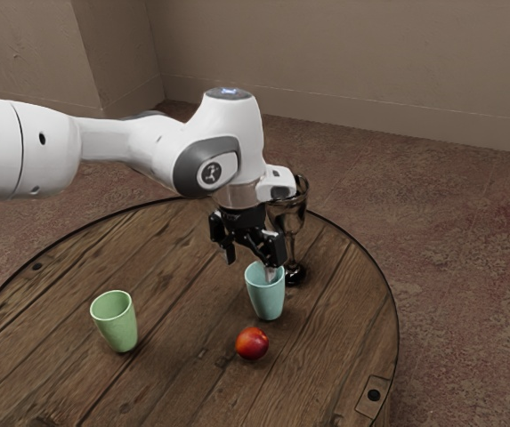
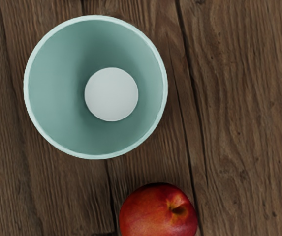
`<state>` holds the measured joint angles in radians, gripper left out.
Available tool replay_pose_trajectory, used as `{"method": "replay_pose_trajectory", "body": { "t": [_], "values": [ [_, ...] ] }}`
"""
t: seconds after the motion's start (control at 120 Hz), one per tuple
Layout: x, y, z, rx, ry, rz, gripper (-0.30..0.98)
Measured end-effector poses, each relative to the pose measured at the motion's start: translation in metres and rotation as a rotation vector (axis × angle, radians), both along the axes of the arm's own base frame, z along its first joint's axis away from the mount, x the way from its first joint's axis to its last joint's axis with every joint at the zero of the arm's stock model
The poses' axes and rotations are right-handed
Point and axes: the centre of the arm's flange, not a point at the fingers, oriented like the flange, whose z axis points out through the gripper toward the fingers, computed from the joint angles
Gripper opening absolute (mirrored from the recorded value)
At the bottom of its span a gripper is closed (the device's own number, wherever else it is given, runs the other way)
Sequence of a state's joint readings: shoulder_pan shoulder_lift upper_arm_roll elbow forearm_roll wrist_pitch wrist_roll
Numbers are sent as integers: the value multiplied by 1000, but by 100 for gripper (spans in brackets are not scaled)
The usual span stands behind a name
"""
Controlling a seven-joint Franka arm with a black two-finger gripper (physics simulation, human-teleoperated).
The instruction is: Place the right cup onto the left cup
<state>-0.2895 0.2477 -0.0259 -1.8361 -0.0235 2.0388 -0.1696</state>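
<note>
Exterior view: we are holding our black two-finger gripper (image 1: 250, 269) low over the round wooden table (image 1: 183, 325), pointing downward at the teal cup (image 1: 266, 301). Its fingers are standing open, spread apart from each other. One finger is overlapping the mouth of the teal cup in this view, and the other is hanging off toward the exterior view's left of it; we are unable to tell whether either is touching the cup.

Cup positions: the teal cup, the right one of the task, is standing upright on the planks. The light green cup (image 1: 119, 327), the left one, is also standing upright, well apart from it toward the exterior view's left. Both are resting directly on the wood.

Other items: a red nectarine (image 1: 252, 343) is lying near the teal cup, on the side toward the exterior camera. A dark glass goblet (image 1: 291, 217) is standing upright just behind the teal cup as seen from that camera, with our hand partly hiding its bowl. A dark metal band is running around the table's edge.

Wrist view: we are looking down into the teal cup, whose pale round bottom is showing inside the darker teal wall. The nectarine is lying beside the cup with a strip of bare wood between them, and its stem hollow is showing.
</note>
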Motion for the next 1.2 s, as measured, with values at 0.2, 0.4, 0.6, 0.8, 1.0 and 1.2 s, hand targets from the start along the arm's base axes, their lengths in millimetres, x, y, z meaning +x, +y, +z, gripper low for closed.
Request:
{"method": "replay_pose_trajectory", "body": {
  "t": [0.2,0.4,0.6,0.8,1.0,1.2],
  "values": [
    [17,-16,-35,-19,-6,19,64],
    [48,-21,-50,-29,-33,34,63],
    [58,-16,-68,-27,-21,52,46],
    [58,-16,-69,-30,-17,64,9],
    [58,-10,-67,-27,-9,81,-4],
    [57,-2,-49,-25,-22,95,-8]
  ]
}}
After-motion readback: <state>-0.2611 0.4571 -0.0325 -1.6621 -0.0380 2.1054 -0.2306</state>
